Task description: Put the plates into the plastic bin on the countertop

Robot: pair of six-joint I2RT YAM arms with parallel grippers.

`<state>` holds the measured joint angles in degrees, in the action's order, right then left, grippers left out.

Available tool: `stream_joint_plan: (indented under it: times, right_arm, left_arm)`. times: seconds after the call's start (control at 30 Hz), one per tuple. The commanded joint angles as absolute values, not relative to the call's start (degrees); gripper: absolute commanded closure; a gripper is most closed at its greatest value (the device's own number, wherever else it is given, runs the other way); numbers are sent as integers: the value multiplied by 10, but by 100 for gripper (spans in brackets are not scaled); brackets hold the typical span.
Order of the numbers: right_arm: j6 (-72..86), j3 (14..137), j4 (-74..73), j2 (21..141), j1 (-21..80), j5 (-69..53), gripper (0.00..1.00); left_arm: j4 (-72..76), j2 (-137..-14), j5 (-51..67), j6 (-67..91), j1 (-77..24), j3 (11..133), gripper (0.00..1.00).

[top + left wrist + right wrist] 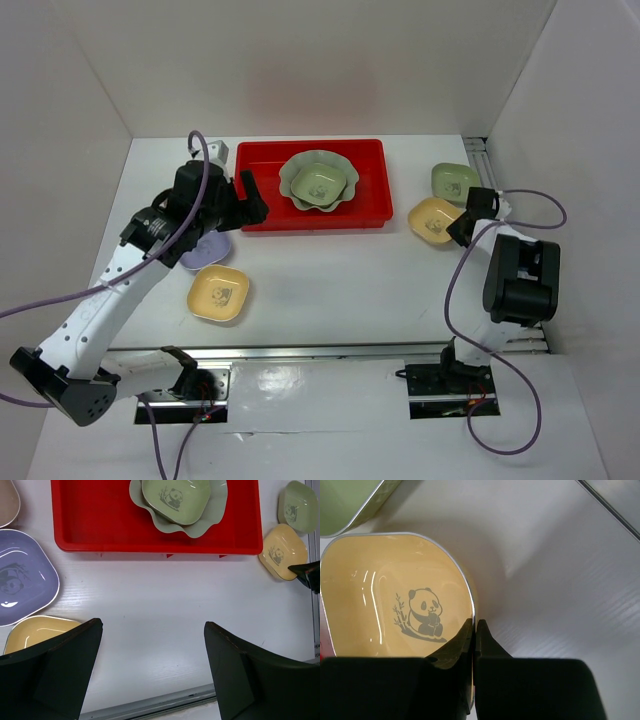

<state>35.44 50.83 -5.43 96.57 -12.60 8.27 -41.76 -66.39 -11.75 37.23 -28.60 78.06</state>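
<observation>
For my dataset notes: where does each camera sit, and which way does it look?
Top external: above and behind the arms, looking down at the countertop and red bin; both arms show.
Left wrist: on the left arm, looking down at the bin; the open left gripper frames the bottom.
Right wrist: on the right arm, close above the right-hand yellow plate; the right gripper pinches its rim.
Shared: the left wrist view also shows that plate and the right gripper's tip.
</observation>
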Motion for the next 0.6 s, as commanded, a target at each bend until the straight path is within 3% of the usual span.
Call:
stream_joint_plan:
  times: [0.0, 0.4, 0.57]
  right_arm:
    - [345, 504, -135, 936, -113, 125, 100]
    - [374, 652, -269, 740, -34, 281, 100]
    - [315, 657, -109, 722, 40, 209, 100]
  left_arm:
    - [-409, -654, -108, 354, -273, 793, 5]
    - [-409, -643, -98, 354, -268, 782, 5]
    - [-414, -643, -103, 354, -268, 777, 1]
